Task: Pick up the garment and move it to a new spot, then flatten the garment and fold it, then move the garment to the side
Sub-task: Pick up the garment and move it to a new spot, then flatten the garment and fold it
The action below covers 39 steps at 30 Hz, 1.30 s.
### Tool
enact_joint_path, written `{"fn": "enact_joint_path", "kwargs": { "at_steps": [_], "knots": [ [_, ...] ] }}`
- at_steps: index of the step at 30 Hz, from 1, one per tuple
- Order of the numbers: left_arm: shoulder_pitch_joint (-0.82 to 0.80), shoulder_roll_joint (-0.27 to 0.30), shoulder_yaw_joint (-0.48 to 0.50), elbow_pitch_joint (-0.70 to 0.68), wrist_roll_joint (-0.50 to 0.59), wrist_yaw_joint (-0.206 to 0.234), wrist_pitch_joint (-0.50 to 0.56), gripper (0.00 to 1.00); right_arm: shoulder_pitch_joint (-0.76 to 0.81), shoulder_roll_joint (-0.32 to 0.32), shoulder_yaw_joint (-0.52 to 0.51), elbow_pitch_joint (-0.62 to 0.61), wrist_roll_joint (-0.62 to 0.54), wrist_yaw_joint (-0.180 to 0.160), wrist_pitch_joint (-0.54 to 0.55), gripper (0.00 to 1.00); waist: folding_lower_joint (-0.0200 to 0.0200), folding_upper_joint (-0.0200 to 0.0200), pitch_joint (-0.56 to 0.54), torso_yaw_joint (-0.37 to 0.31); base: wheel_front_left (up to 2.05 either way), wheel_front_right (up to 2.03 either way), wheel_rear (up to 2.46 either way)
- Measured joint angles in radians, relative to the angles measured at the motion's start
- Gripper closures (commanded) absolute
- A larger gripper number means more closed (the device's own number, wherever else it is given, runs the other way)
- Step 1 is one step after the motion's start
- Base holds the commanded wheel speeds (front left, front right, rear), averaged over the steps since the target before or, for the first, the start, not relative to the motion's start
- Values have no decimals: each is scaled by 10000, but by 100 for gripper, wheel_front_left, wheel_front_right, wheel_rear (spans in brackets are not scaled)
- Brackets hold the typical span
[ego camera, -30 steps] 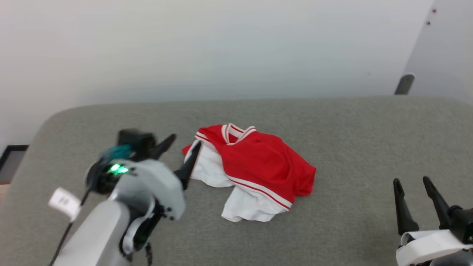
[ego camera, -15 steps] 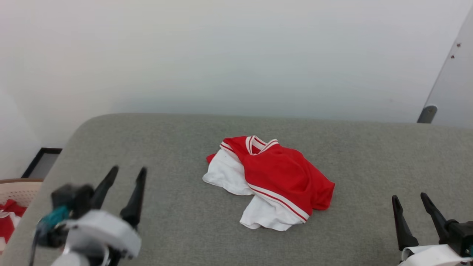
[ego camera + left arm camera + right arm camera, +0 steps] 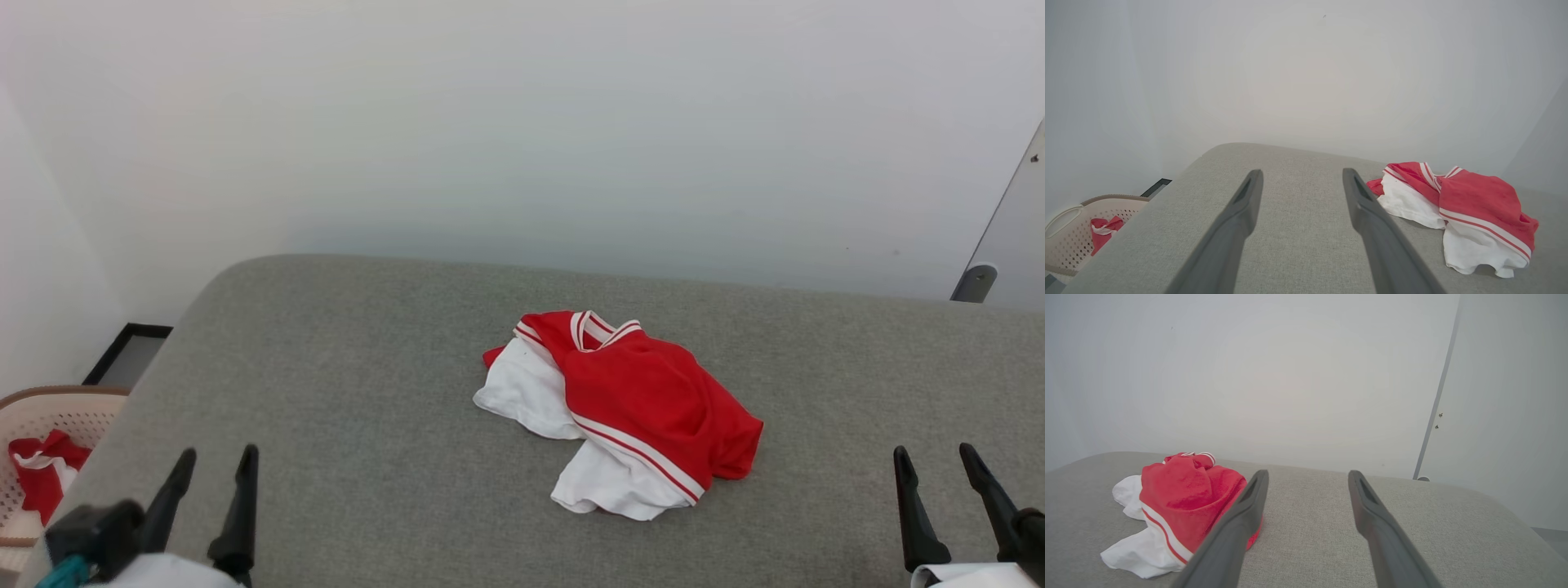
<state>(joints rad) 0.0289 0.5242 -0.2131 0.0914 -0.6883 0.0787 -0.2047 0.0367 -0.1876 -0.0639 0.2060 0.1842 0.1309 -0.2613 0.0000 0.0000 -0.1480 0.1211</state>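
On grey padding, the garment runs diagonally, collar farthest.

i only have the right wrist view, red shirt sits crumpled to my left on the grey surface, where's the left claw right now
Observer: The left claw is open and holds nothing. It is over the near left part of the grey upholstered surface, well apart from the red T-shirt.
Operator: ok anything else over on that side i should know about
Observer: Yes. A beige perforated basket stands beside the surface's left edge, lower than it, with a red-and-white cloth lying inside.
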Motion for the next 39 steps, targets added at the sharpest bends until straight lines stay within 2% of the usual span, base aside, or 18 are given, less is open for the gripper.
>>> {"fn": "enact_joint_path", "kwargs": {
  "at_steps": [13,21,29,39],
  "knots": [
    [352,-105,249,353,-104,-249,-372,0,206,153,-211,-420,-155,0,-2,0,0,0,66,73,0,0,0],
    [287,-75,82,433,-240,-391,-132,0,198,138,-159,-483,-155,0,-2,0,0,0,134,-15,0,0,0],
    [-1139,196,-466,125,-481,-838,1534,0,-196,63,134,-566,-169,0,-2,0,0,0,519,-302,0,0,0],
    [-3422,719,-865,194,-1139,-1246,4161,0,-1156,38,558,-709,-153,2,-25,0,0,0,1340,-1135,0,0,0]
  ]
}}
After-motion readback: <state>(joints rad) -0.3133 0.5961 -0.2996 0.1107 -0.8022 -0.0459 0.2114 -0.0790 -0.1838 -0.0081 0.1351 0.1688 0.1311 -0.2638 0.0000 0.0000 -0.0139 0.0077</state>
